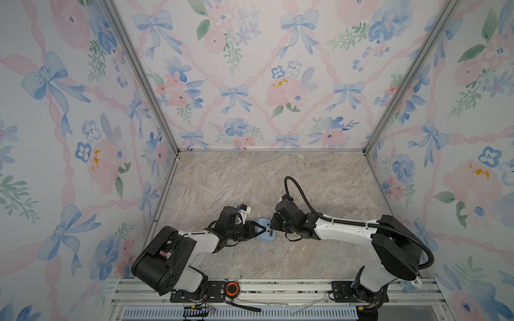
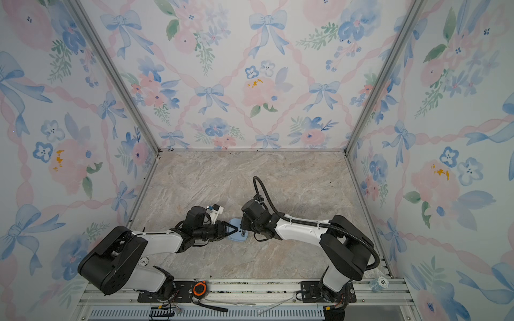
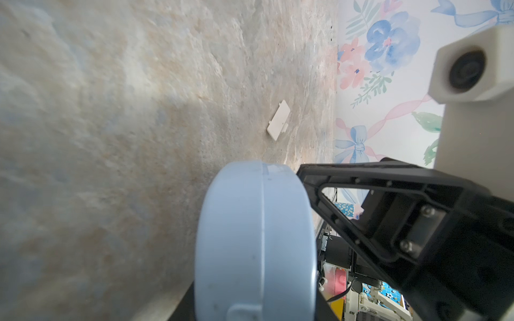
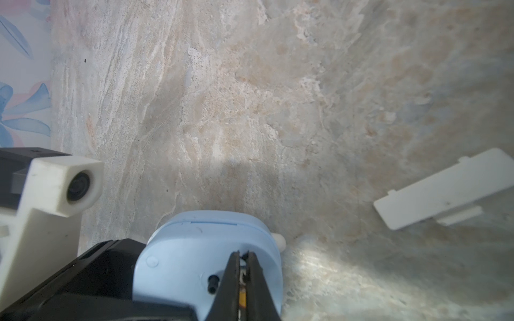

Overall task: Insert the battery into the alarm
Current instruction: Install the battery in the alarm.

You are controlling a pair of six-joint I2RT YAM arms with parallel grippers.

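My left fingers (image 1: 259,230) were clenched on the edges of the alarm (image 4: 194,250), its back turned up, low at the desk (image 4: 250,97). My right fingers (image 4: 233,278) were pinched on the battery (image 4: 242,297), its gold end showing between them, right at the alarm's back. To seat it well, I judged it should line up with the bay and go in gently against a firm left hold. The white cover (image 4: 445,189) lay well apart, with open desk all round.
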